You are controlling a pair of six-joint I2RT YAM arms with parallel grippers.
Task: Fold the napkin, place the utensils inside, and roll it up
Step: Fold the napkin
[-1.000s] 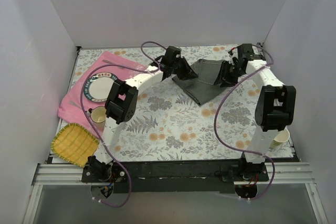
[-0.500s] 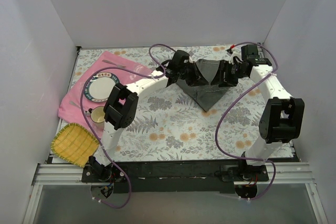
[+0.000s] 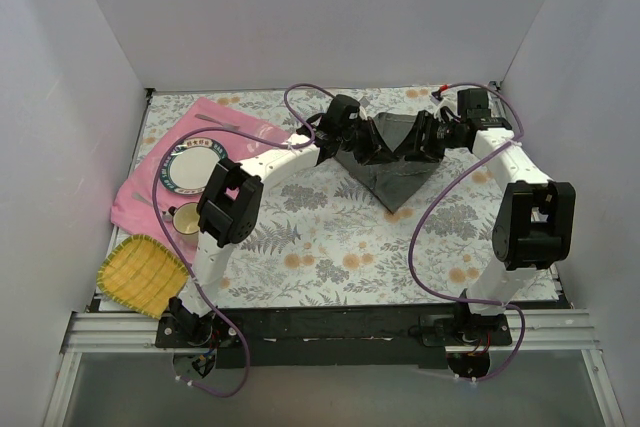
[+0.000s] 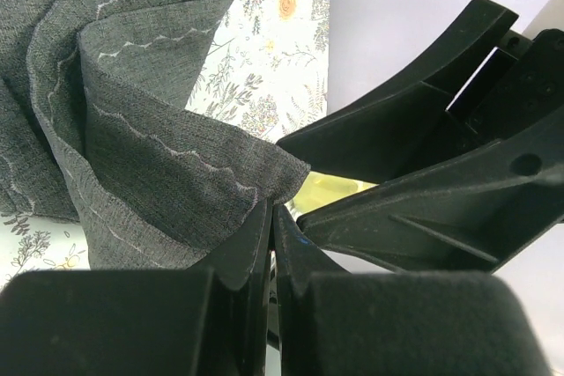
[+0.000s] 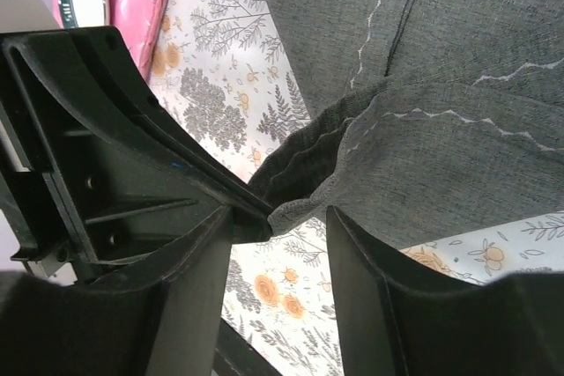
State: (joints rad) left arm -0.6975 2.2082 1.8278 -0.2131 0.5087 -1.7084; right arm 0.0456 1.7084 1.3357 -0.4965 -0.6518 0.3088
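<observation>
Napkin (image 3: 395, 182): dark charcoal cloth with a pale wavy stitched hem (image 4: 159, 143), lying by the far edge of the desk (image 3: 330, 237), right of centre. Its near corner points at the near edge of the desk and its two sides are raised. The left claw (image 4: 271, 217) is pressed together on one hemmed corner. The right claw (image 5: 282, 217) is half open around a bunched fold (image 5: 352, 129). In the top view the claw bodies hide the pinched point. The desk carries a floral cover inside plain white walls. A pink placemat (image 3: 150, 182) with a plate (image 3: 195, 169) lies at the left edge.
</observation>
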